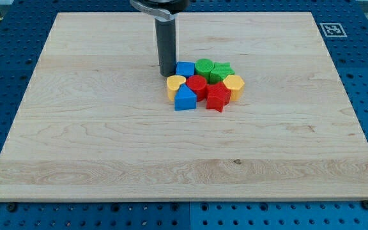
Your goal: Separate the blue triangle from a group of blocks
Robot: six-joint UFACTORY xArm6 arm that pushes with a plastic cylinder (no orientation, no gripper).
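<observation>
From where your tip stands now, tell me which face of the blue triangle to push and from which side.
Push its upper face. The blue triangle sits at the cluster's lower-left corner, with the yellow block above-left and red block above-right. Below and left is bare board. My tip is at the cluster's upper-left edge, so it probably must wedge between those two, pushing toward the view's bottom-left.

A straight, dark grey cylindrical rod [167,48] with a smooth matte surface hangs from a wider black collar [159,7], ending in my tip [167,75], blunt and flat.
</observation>
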